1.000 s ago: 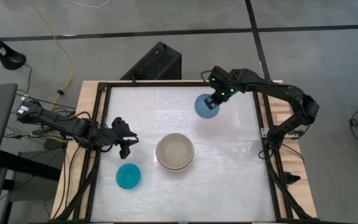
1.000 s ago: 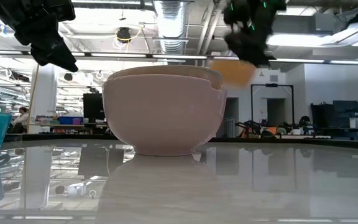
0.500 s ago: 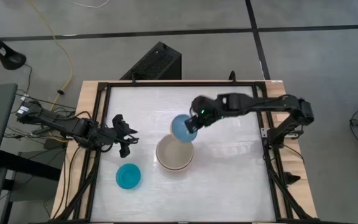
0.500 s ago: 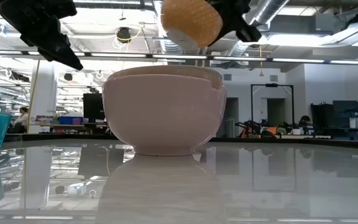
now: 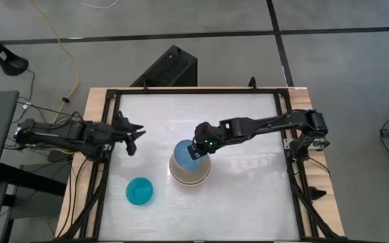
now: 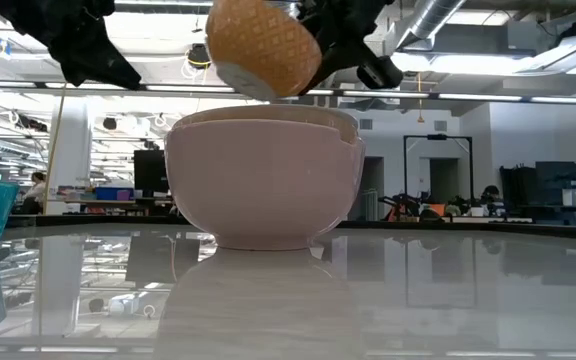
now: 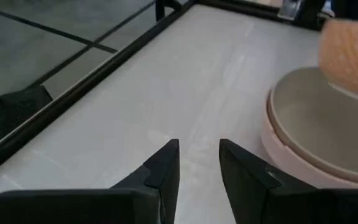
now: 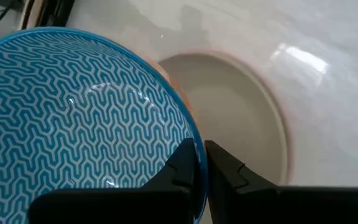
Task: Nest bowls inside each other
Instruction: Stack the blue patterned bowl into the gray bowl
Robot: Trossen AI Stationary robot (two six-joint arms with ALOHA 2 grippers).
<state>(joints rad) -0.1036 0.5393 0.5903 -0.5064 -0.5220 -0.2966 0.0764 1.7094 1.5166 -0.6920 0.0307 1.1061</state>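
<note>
A stack of larger bowls stands mid-table on its base, salmon-pink outside with a grey-beige one nested in it. My right gripper is shut on the light-blue bowl, patterned blue inside and tan outside, just above the stack's far-left rim. The teal bowl sits upright near the front left. My left gripper hangs open over the table's left part, with nothing between its fingers. My right gripper pinches the light-blue bowl's rim, one finger inside the bowl and one outside. The fingers slant downward from the table's right side. The bowl is lifted clear and tilted, its underside just above the stack's rim.
A black frame runs round the white tabletop. A black box lies on the floor beyond the far edge and cables hang at the left. Bare tabletop stretches right of the stack and along the far side.
My right gripper has carried the light-blue bowl from the table's far right toward the middle, over the stack's far-left rim, rolling its wrist so the bowl tips. My left gripper has drawn back toward the table's far-left edge.
</note>
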